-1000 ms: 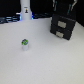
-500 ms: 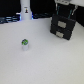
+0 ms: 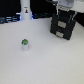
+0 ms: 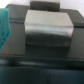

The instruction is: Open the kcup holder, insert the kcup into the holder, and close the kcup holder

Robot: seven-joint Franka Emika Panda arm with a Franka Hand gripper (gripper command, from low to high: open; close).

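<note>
The kcup holder (image 3: 63,27) is a black boxy machine with light grey panels, standing at the exterior view's right rear. The kcup (image 3: 24,45), a tiny whitish cup with a green top, stands upright on the white table, well to the exterior view's left of the machine. My gripper (image 3: 64,13) hangs right over the top of the machine, far from the kcup; its fingers are too blurred to read. The wrist view is filled by the machine's black body (image 4: 20,47) and a grey rectangular panel (image 4: 49,31) seen close up. A blurred teal finger shows at its left edge.
A tall white bottle-like post (image 3: 25,10) stands at the back on the exterior view's left. Dark items line the table's (image 3: 45,62) rear edge. A teal gripper finger shows at the edge of the wrist view.
</note>
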